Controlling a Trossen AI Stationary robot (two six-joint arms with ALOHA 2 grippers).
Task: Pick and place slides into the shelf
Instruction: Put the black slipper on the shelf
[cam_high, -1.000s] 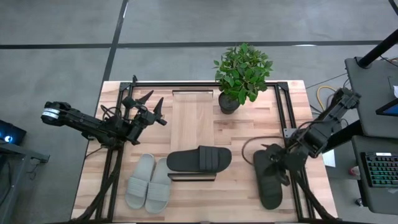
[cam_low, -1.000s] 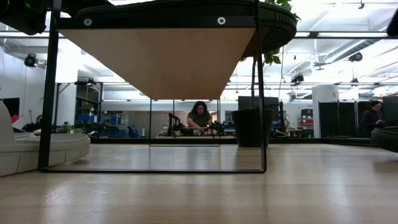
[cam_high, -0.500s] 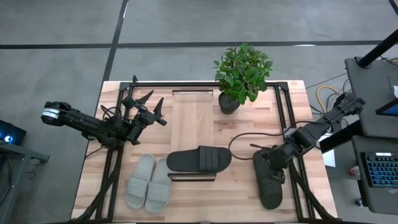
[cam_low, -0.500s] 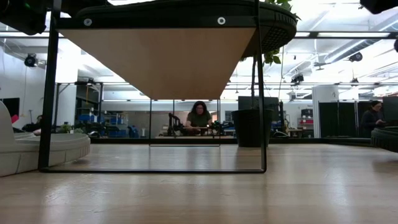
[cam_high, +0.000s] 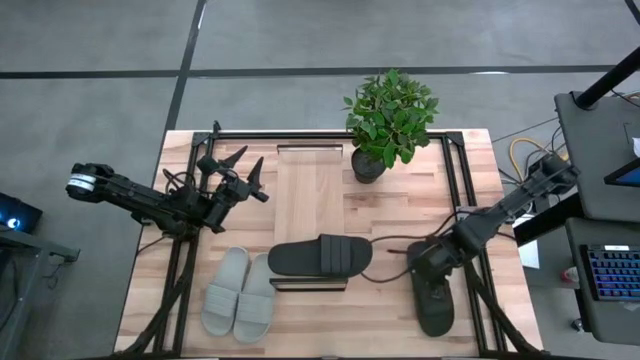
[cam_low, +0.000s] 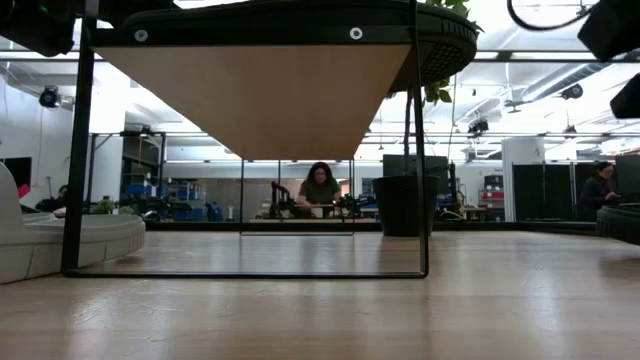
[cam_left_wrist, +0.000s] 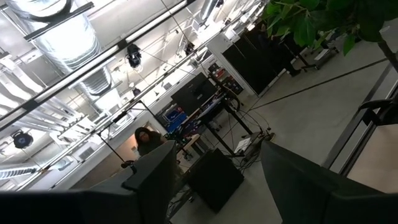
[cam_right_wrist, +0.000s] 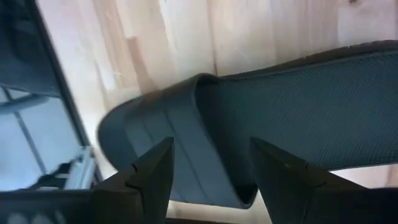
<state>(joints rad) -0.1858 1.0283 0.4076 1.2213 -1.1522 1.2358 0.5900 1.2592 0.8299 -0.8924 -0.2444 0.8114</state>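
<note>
Dark green rubber fills what my right wrist camera sees: my right fingers (cam_right_wrist: 211, 177) are about half open just above the strap of a dark slide (cam_right_wrist: 261, 118), one finger on each side of it, closed on nothing. From above, that right hand (cam_high: 432, 262) sits at about four o'clock on the wooden surface (cam_high: 385, 215), over the strap end of this slide (cam_high: 433, 296), which lies lengthwise near the right edge. Its partner, the other dark slide (cam_high: 320, 256), lies crosswise on the shelf (cam_high: 310, 190), the narrow light plank running from centre toward twelve o'clock; the slide is at the plank's six o'clock end. The pale grey pair (cam_high: 240, 293) lies side by side, touching, at about seven o'clock on the surface. A potted plant (cam_high: 388, 120) stands at one o'clock, just beside the shelf. My left fingers (cam_high: 240, 165) hang parted and empty at about nine o'clock, well apart from every slide, pointing roughly level across the table. In the low view the shelf's plank (cam_low: 255, 95) shows from underneath between its thin dark rails, with the grey pair (cam_low: 55, 240) at the far left and a person (cam_low: 321, 188) seated in the room beyond.
</note>
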